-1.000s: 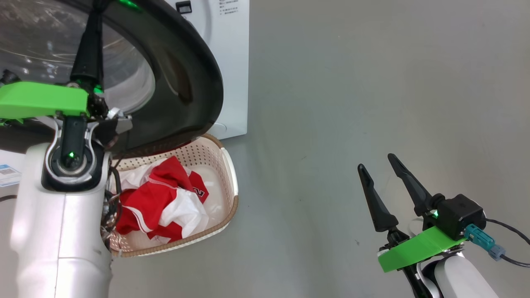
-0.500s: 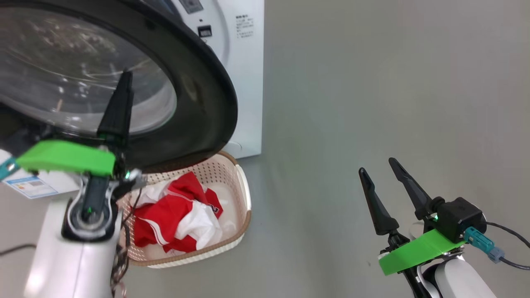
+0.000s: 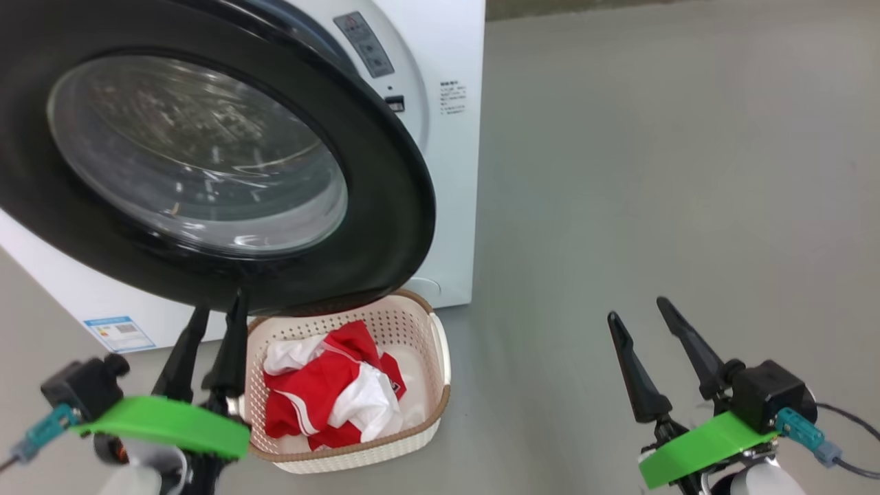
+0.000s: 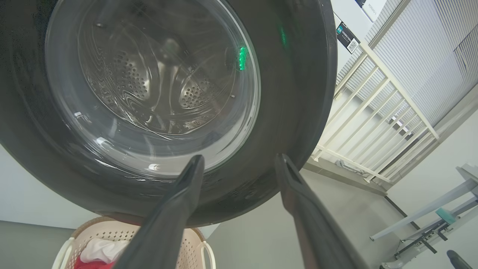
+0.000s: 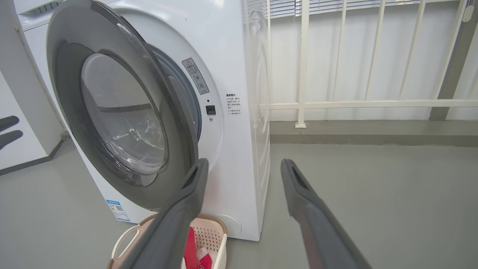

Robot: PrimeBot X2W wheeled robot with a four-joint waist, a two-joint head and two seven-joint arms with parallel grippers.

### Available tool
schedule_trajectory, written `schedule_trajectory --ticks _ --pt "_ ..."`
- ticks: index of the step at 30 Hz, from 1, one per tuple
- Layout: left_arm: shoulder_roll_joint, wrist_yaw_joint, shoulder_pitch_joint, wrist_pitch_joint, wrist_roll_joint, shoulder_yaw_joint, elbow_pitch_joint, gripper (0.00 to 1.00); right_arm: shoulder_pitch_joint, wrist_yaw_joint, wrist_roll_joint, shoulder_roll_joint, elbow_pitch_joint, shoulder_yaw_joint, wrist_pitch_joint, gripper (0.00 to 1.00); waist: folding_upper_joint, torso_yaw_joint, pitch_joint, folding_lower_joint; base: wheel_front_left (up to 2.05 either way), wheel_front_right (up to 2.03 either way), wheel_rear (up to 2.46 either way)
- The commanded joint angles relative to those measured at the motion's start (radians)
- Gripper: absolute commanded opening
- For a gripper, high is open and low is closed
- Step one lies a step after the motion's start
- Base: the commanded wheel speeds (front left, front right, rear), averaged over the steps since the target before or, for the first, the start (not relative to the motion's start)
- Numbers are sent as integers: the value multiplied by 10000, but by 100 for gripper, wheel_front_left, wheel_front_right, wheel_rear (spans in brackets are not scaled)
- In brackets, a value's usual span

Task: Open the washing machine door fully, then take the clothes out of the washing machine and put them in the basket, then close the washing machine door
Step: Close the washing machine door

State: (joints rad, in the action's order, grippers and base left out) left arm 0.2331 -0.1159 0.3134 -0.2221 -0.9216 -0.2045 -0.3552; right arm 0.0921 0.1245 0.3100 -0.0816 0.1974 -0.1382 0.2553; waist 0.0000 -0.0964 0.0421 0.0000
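The washing machine door, black-rimmed with a bulging glass window, stands ajar off the front of the white washing machine and overhangs the basket on the floor. Red and white clothes lie crumpled in the basket. My left gripper is open at the lower left, just below the door's bottom rim and beside the basket's left side, touching nothing. The left wrist view looks up at the door between open fingers. My right gripper is open and empty over bare floor to the right. The right wrist view shows the door ajar.
Grey floor stretches open to the right of the machine. A white railing runs behind it. Another white unit stands to the machine's left. A blue sticker marks the machine's lower front.
The head camera has shifted, showing more of the machine. My left arm has come down from the door to the lower left, and its fingers now stand apart. The right gripper has barely moved.
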Motion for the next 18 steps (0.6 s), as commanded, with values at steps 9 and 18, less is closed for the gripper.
schedule_trajectory --ticks 9,18 --pt "568 783 -1451 -390 2950 1107 1258 100 -270 62 -96 61 -350 105 65 100 0 460 -588 0 0 0 0" --pt "5 963 -2949 -394 5870 2086 2513 100 -388 62 -199 64 -465 297 65 100 0 619 -830 0 0 0 0"
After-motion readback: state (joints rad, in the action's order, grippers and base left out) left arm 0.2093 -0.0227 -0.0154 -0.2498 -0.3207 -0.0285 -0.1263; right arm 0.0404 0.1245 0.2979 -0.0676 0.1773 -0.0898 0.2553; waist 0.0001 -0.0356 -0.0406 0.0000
